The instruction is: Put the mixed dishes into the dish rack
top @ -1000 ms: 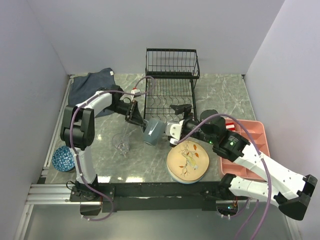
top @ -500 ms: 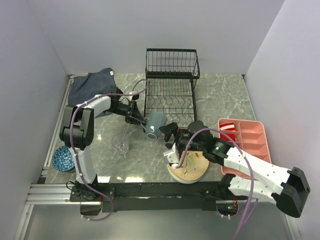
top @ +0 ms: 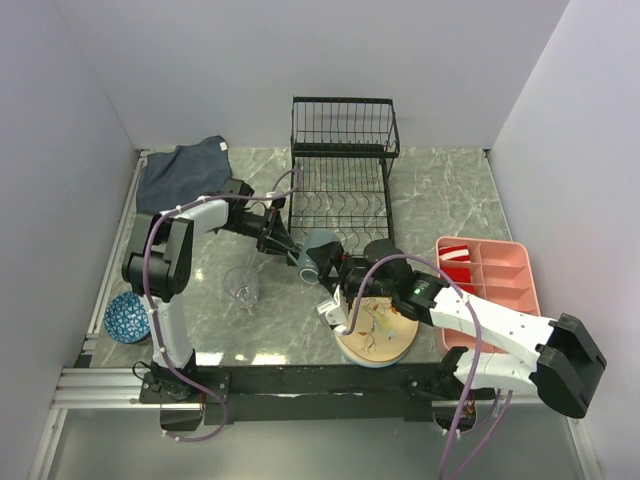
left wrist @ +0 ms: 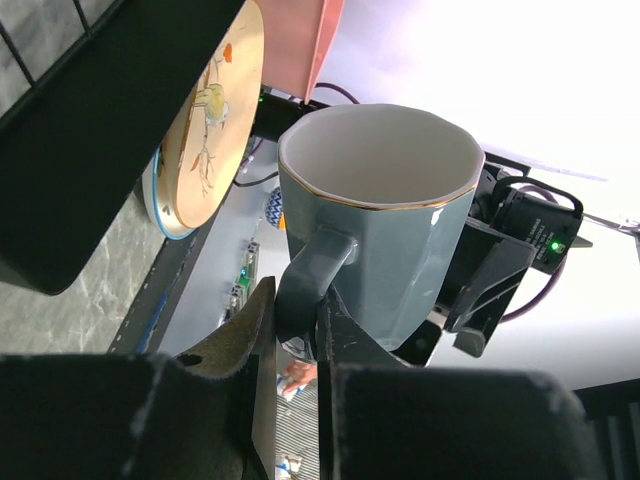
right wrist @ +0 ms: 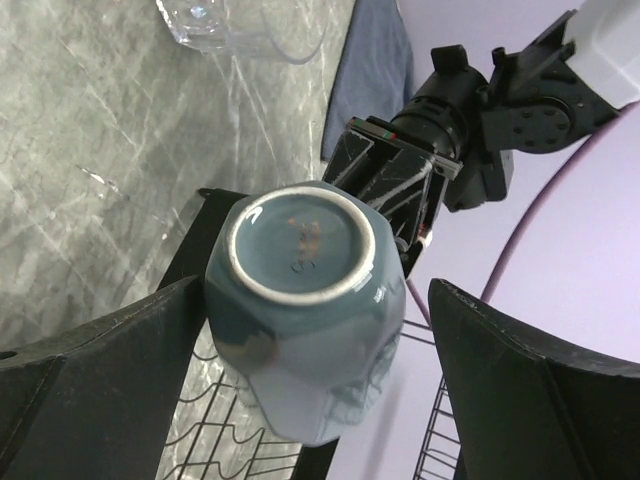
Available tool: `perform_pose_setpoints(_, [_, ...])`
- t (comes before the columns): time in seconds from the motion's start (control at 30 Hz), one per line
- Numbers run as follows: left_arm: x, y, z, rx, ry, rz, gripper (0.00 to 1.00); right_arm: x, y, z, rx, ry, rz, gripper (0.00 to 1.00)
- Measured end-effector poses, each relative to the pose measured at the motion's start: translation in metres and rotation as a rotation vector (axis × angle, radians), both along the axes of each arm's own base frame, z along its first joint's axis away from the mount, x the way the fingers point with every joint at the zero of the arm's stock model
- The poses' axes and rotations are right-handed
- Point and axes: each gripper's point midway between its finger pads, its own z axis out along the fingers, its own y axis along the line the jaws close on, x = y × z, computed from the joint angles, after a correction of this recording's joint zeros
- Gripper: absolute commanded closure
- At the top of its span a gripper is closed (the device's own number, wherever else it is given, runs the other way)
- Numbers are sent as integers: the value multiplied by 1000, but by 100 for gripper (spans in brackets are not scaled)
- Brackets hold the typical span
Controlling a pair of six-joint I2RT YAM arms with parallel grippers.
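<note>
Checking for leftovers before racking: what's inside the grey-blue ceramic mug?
The grey-blue ceramic mug shows a bare white inner wall, nothing visible; its floor is hidden behind the near wall.

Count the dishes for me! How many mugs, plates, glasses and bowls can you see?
Mug: 1
Plate: 1
Glass: 1
Bowl: 1
Total: 4
A blue-rimmed dish under the plate is too hidden to name, so it is not counted.

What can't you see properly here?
Top view: the right arm covers part of the plate; the left arm hides part of the blue bowl; the red thing in the pink tray is too small to name.
Right wrist view: the mug hides its own handle; the top edge cuts off the glass.
</note>
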Motion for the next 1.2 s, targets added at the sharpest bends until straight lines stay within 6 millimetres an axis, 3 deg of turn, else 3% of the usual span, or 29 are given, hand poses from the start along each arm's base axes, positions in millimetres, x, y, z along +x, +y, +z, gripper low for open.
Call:
perform_pose_setpoints(0.23, [-2,-5,1,2,14,-9,99,8,4,-8,-17,-18,-8,3])
perform_pose_setpoints(0.33, [-2,-6,1,1,12,-9,99,11,5,-11,-22,-17,-19,18])
perform_pose_setpoints(0.37, [-2,-6,1,0,11,-8,99,12,4,-12,-26,-17,-25,32])
perform_pose_setpoints(0.43, [-1,-6,1,3,10,-6,99,14,5,-12,-29,-16,-31,45])
perform_pose_setpoints(0.47, [-1,-6,0,6,12,-5,97,14,5,-12,-30,-9,-37,57])
perform_pose_setpoints(0.53, [0,-5,1,7,19,-2,87,16,5,-10,-34,9,-49,67])
perform_pose_setpoints(0.57, [0,-5,1,5,21,1,66,17,5,-9,-35,14,-54,69])
perform_pose_setpoints(0.63, [2,-3,1,3,17,5,55,18,5,-9,-32,23,-65,71])
perform_pose_setpoints(0.67, [1,-2,3,-9,7,1,35,19,5,-9,-27,36,-76,72])
perform_pose_setpoints(0.7, [1,1,5,-23,-6,-3,27,20,4,-10,-24,52,-90,72])
perform_pose_setpoints(0.73, [0,3,7,-31,-34,-9,10,21,2,-11,-22,68,-106,72])
perform_pose_setpoints(0.77, [1,5,13,-40,-52,-12,4,22,0,-14,-21,96,-126,72])
perform_pose_setpoints(0.97, [23,27,30,13,-224,38,4,33,-8,-26,-2,295,-265,73])
perform_pose_setpoints(1.2, [12,45,34,111,-374,103,4,83,-6,6,192,512,-482,73])
